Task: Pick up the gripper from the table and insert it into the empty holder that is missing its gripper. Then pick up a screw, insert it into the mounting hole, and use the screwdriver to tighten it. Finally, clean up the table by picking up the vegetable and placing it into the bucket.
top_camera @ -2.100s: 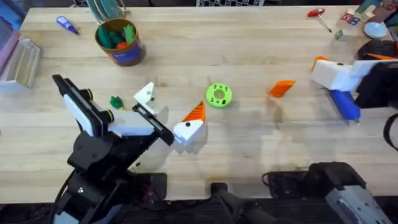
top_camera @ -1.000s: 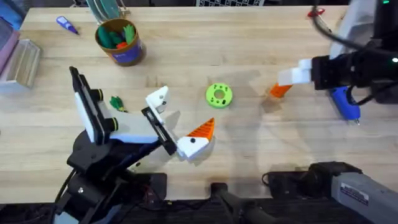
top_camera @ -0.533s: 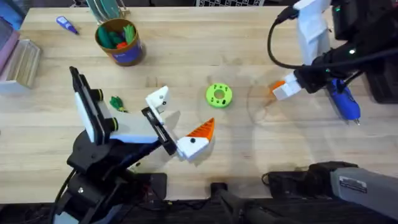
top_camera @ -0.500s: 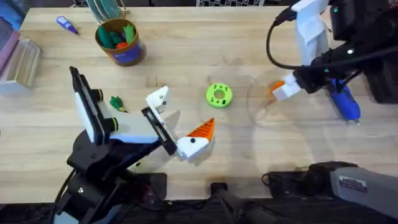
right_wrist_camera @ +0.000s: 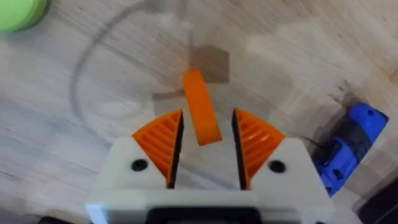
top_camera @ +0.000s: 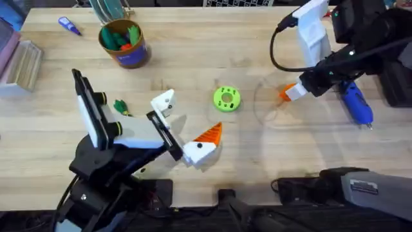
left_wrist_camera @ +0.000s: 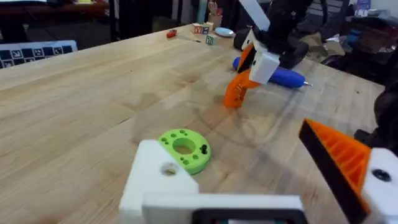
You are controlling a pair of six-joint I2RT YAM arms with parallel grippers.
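Wood-plank table (top_camera: 212, 45), red tool (top_camera: 329, 15) at far edge, dim room

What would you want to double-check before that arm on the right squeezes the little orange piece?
1. The orange piece sits between the jaws of the right gripper: ok.
2. The jaws are open, with a gap on each side of the piece: ok.
3. The piece rests on the table, not lifted: ok.
4. The blue screwdriver lies beside the grasp, apart from the piece: ok.
5. The holder on the left arm has no orange tip and is free to receive one: ok.
6. The piece is turned the right way for fitting into the holder: cannot tell.
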